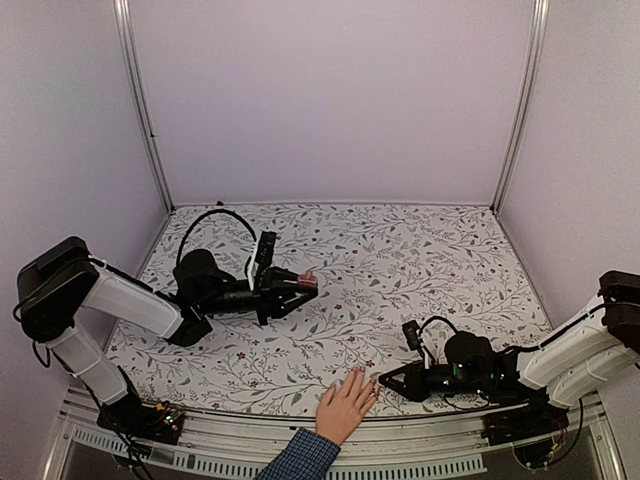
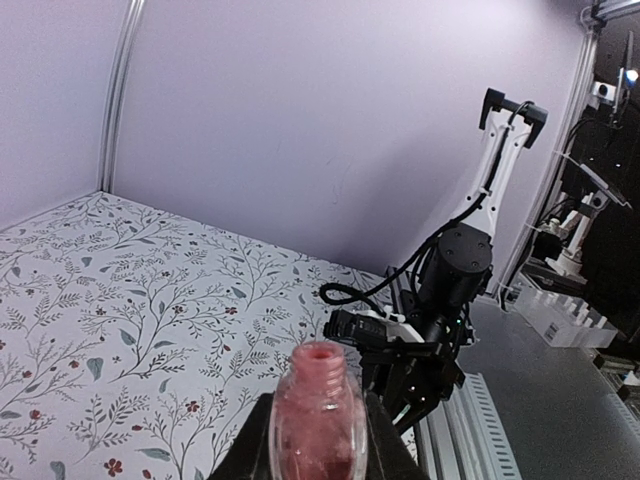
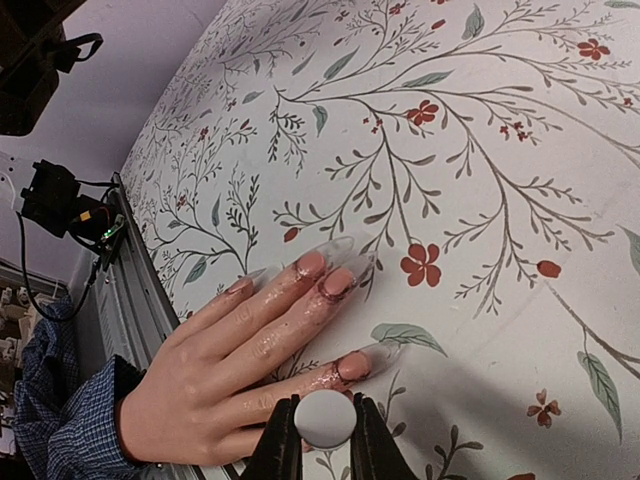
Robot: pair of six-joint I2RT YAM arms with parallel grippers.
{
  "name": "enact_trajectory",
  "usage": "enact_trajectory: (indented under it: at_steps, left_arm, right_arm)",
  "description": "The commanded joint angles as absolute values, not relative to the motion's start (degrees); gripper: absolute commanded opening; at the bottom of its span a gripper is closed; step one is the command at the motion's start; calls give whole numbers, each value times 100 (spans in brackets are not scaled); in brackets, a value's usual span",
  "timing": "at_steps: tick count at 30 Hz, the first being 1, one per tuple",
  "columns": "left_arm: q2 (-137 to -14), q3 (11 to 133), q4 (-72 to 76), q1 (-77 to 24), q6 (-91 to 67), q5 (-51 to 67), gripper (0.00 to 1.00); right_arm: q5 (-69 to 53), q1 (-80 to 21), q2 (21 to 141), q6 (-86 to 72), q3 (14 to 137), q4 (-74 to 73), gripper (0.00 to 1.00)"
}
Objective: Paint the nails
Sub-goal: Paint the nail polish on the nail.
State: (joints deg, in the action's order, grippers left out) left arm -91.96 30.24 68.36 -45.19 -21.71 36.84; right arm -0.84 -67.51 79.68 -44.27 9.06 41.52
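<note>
nails [image 3: 312, 264] long w/ clear tips, pink-coated, poss. smeared at edges

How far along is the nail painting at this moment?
Done: the bottle is uncapped, held in the left gripper, and several nails look pink, with polish smeared onto the skin. In hand: the right gripper holds the white cap just over the hand. Left: perhaps the hidden thumb nail, then recapping.

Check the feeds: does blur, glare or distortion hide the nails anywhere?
Right wrist: even light, no glare, nails sharp, white cap at the lens soft. Left wrist: pink bottle slightly blurred up close. Top external: wide-angle bends the frame posts; hand too small to show nails.
</note>
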Motion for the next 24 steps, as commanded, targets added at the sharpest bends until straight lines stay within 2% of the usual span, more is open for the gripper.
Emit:
enact_trajectory:
  at_steps: [1, 24]
  left_arm:
    - [-9229, 3046, 7023, -4412, -2205, 3744, 0]
    - [-9253, 3049, 7031, -4412, -2223, 3744, 0]
  right_arm:
    - [-146, -6786, 7989, -4359, 1001, 4219, 0]
    - [242, -6788, 8009, -4544, 1087, 3885, 0]
